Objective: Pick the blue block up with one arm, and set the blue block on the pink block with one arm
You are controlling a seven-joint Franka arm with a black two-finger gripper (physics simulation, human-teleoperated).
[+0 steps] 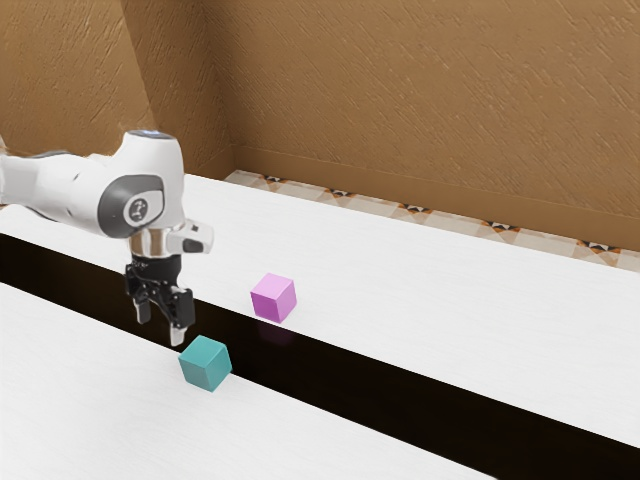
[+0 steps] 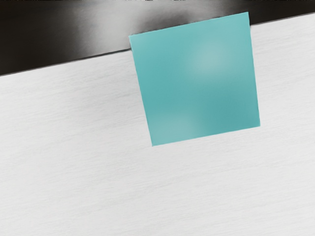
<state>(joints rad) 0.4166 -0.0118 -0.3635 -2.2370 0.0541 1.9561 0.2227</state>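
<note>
Exterior view, lower left: the gripper (image 1: 163, 324) hangs empty, fingers apart, just up-left of the blue block (image 1: 205, 362) on the tabletop (image 1: 450, 290); the pink block (image 1: 273, 297) sits up-right of that.

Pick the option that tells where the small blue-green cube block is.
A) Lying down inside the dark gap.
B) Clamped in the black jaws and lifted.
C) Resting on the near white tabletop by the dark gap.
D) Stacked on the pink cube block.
C: the blue-green cube block rests on the near white tabletop by the dark gap, apart from the pink cube block. The gripper hovers above it, jaws open.
</note>
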